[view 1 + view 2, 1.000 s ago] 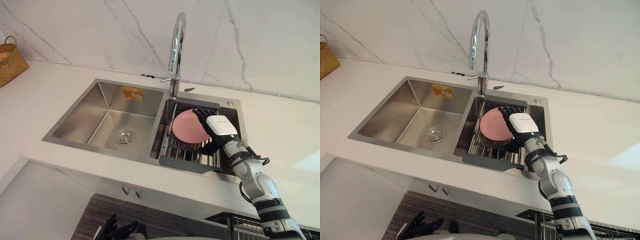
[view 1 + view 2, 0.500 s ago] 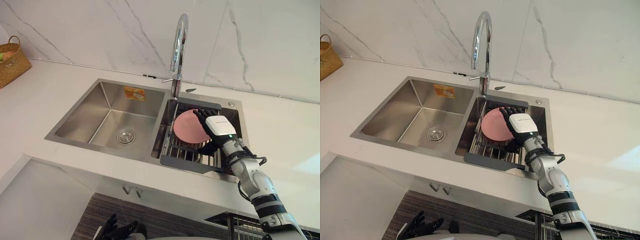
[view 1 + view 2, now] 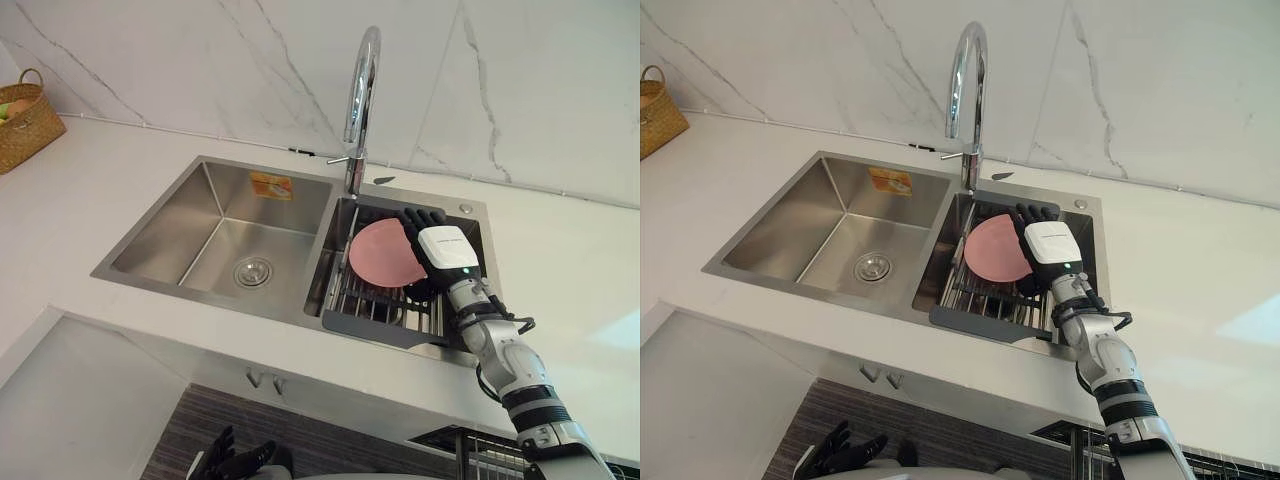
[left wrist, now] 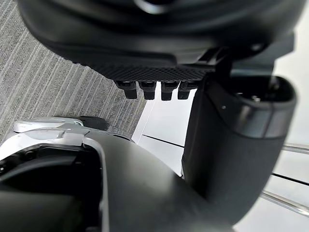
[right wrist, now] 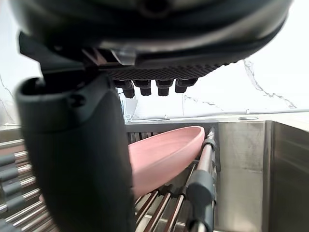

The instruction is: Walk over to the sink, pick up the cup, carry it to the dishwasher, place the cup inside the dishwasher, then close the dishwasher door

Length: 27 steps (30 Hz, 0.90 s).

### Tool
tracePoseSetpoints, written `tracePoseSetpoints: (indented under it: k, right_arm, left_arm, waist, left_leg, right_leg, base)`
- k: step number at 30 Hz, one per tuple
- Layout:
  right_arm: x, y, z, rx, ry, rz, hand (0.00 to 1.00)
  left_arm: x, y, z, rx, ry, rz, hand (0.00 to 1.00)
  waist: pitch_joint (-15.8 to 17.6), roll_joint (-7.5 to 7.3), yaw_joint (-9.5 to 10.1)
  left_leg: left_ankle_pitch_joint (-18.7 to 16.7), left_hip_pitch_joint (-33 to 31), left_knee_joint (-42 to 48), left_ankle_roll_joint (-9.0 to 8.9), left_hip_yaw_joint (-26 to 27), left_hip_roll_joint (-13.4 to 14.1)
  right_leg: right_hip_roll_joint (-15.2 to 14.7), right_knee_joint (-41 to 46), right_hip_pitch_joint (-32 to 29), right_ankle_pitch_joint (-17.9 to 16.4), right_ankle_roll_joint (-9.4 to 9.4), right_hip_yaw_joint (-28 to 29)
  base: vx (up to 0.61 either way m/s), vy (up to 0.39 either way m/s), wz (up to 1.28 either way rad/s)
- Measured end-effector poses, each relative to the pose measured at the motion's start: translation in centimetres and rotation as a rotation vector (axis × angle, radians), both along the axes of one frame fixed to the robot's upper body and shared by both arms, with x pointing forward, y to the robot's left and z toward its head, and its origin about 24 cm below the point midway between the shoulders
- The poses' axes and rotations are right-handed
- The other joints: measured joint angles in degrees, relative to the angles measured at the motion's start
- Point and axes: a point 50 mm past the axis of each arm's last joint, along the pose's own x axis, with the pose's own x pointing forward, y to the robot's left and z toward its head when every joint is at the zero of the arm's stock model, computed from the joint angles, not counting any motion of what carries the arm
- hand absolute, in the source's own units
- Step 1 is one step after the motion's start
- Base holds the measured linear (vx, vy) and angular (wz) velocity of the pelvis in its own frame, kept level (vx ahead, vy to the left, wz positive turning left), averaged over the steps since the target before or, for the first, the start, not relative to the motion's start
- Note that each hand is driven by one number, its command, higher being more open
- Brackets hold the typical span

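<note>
Right hand, fingers spread and uncurled, is shown above the rack; pink dish is seen just beside its palm.

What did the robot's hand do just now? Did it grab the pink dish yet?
The right hand slid a little toward the back of the sink, along the right edge of the pink dish. Its fingers are open; nothing grabbed yet. The dish stayed on the rack, and the left hand stayed low and open. The camera shifted slightly too.
</note>
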Motion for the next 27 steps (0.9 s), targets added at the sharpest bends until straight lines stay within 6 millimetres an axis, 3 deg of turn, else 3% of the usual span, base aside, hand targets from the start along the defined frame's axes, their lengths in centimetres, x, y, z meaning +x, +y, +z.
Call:
tracePoseSetpoints:
  k: [4,5,16,20,27]
  right_arm:
    - [0.0,0.2,-0.2,-0.002,0.008,0.012,1.0]
    - [0.0,0.2,-0.3,-0.003,0.014,0.012,0.0]
    - [0.5,0.6,-1.2,-0.01,0.078,0.029,0.0]
    - [1.7,1.1,0.5,0.01,0.013,0.048,0.0]
    - [1.8,1.3,0.8,0.045,0.009,0.049,0.0]
  left_arm:
    - [0.2,0.0,0.1,-0.001,-0.008,-0.004,1.0]
    - [0.2,0.0,0.1,-0.001,-0.008,-0.004,1.0]
    - [0.4,0.1,0.2,0.0,-0.02,-0.009,1.0]
    - [0.5,0.2,0.3,-0.002,-0.026,-0.015,1.0]
    - [0.9,0.3,0.4,-0.004,-0.039,-0.022,1.0]
  waist:
    - [0.12,-0.09,0.32]
    - [0.15,-0.12,0.36]
    - [1.39,-0.55,0.76]
    - [1.61,-0.81,0.8]
    - [2.08,-1.17,1.7]
  left_leg:
    - [0.0,0.0,0.0,0.0,-0.01,-0.01]
    - [0.0,0.0,0.0,0.0,-0.01,-0.02]
    - [0.0,-0.1,0.0,0.01,-0.04,-0.03]
    - [-0.03,-0.13,0.01,0.03,-0.04,-0.07]
    - [-0.09,-0.16,0.01,0.05,0.05,-0.11]
  right_leg:
    - [-0.01,0.01,0.0,0.0,0.0,0.0]
    - [-0.01,0.01,0.0,0.0,0.0,0.0]
    - [-0.02,0.13,-0.05,0.0,0.0,0.03]
    - [-0.05,0.14,-0.16,0.0,0.01,0.1]
    - [-0.11,0.19,-0.14,-0.01,0.03,0.18]
  base:
    - [0.0,0.0,0.0]
    - [0.0,0.0,0.0]
    - [0.0,0.0,0.0]
    - [0.0,0.0,0.0]
    - [0.0,0.0,0.0]
